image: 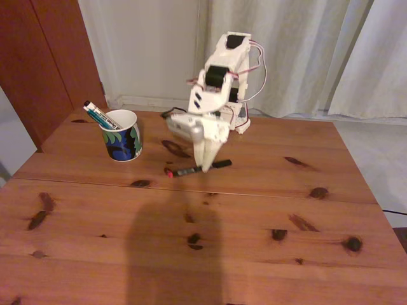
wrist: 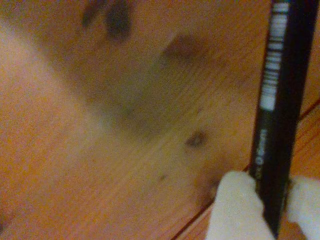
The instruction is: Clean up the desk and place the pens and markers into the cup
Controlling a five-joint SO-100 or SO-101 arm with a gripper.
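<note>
Above the pine desk [image: 254,241] I hold a thin black pen [image: 219,164] with a red tip pointing left. My white gripper [image: 206,168] points down at a slant onto its middle. In the wrist view the pen [wrist: 280,100] runs up the right side with a white barcode label, and my gripper [wrist: 272,202] has a white fingertip pressed against each side of it. The patterned cup [image: 122,136] stands upright to the left. A white marker [image: 91,106] and a teal pen [image: 96,117] lean out of the cup toward the upper left.
The arm's base [image: 238,121] sits at the desk's far edge, in front of pale curtains. A seam [image: 286,194] crosses the desk just in front of the pen. A dark shadow [image: 172,254] falls on the near half. A brown door [image: 44,57] stands at the left.
</note>
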